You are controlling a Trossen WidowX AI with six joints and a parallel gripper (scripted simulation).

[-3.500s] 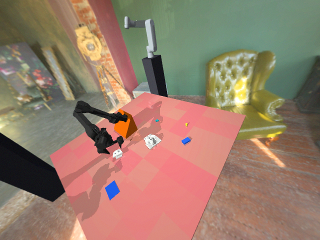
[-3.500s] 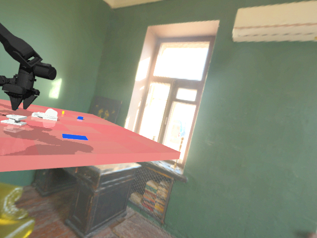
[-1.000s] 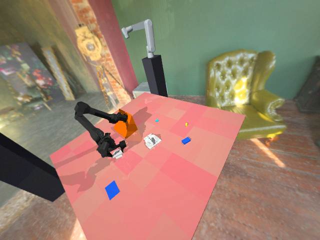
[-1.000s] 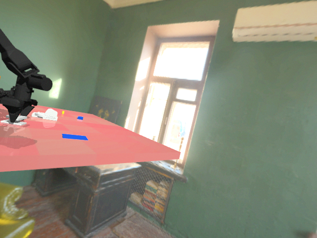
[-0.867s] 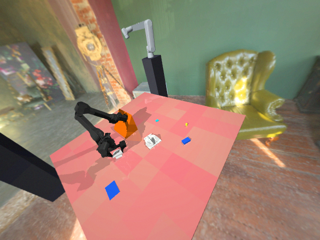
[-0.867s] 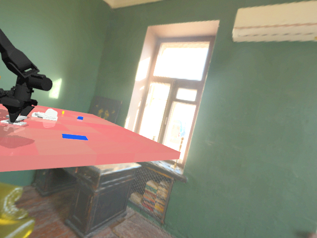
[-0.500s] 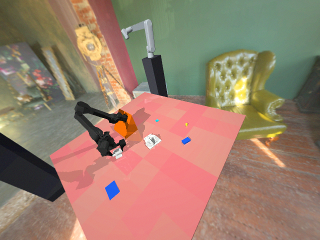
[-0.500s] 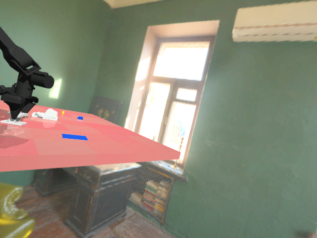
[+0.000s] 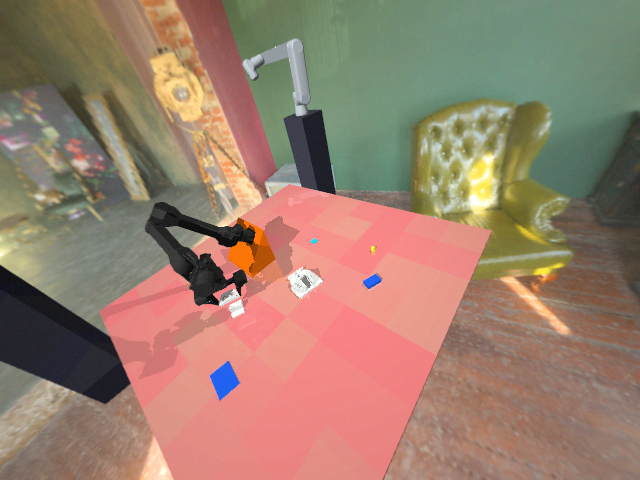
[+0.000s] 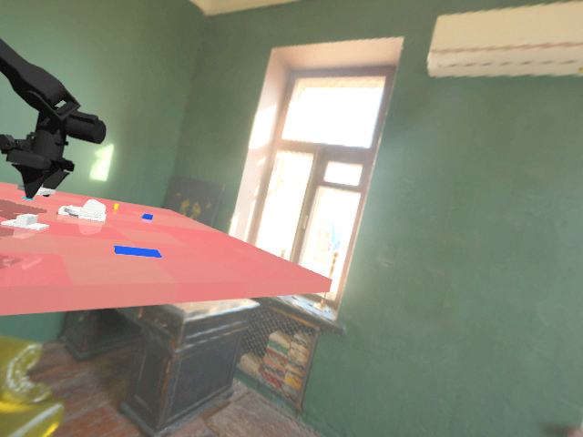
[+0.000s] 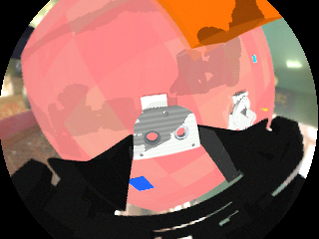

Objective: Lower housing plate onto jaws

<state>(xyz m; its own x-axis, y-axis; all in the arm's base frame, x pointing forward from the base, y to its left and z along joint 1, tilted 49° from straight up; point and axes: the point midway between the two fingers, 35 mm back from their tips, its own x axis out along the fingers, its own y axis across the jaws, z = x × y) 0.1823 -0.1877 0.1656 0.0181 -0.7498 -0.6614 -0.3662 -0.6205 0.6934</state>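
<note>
The white housing plate (image 9: 227, 297) (image 10: 43, 191) (image 11: 164, 119) has a rounded edge and two round holes. My gripper (image 9: 230, 295) (image 10: 39, 194) (image 11: 163, 131) is shut on its two sides and holds it in the air. A white block-shaped stand (image 9: 236, 309) (image 10: 26, 220) (image 11: 154, 102) is on the table below the plate, apart from it. The white assembly (image 9: 310, 279) (image 10: 94, 209) (image 11: 241, 113) with raised parts sits away from the gripper, to its right in the top view and the wrist view. Its jaws and stubs are too small to tell apart.
An orange block (image 9: 253, 253) (image 11: 219, 22) stands beside the arm. A flat blue square (image 9: 224, 380) (image 10: 137, 251) (image 11: 142, 183), a blue block (image 9: 372, 281) (image 10: 147, 217), a small yellow piece (image 9: 372, 249) (image 10: 116, 206) and a cyan piece (image 9: 314, 241) (image 11: 254, 59) are on the table.
</note>
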